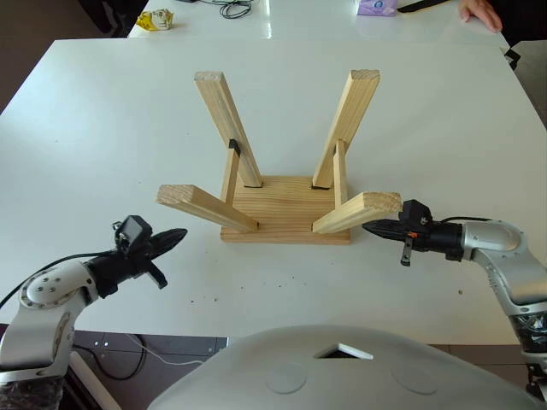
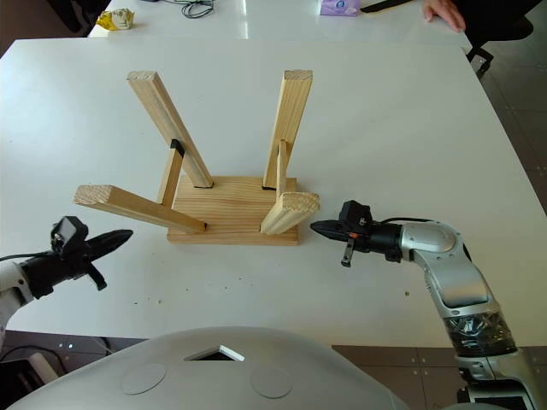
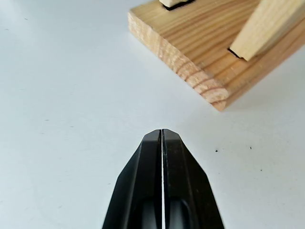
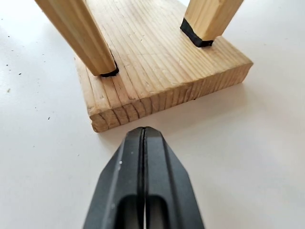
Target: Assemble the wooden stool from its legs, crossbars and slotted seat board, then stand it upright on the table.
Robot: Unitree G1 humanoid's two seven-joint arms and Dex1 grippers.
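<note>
Upside down at the centre of the worktop [image 1: 102, 128] sits the stool [image 1: 282, 198]: seat board [image 1: 286, 229] flat, four legs [image 1: 224, 120] splayed upward, a crossbar [image 1: 231, 175] on each side. Assembly looks finished; the flip remains. The left end effector [image 1: 178, 234], fingers pressed together and empty, sits at the board's 8 o'clock, apart from it. The right end effector [image 1: 373, 227], likewise closed and empty, points in at 4 o'clock, just beside the near leg. Next up, likely: both open, grip opposite sides, turn it over.

- On the table [image 1: 102, 128] the seat [image 1: 286, 213] lies flat, and four legs [image 1: 227, 128] rise from it.
- To its left, apart: left gripper [image 1: 175, 236].
- Near its right edge: right gripper [image 1: 372, 227].
</note>
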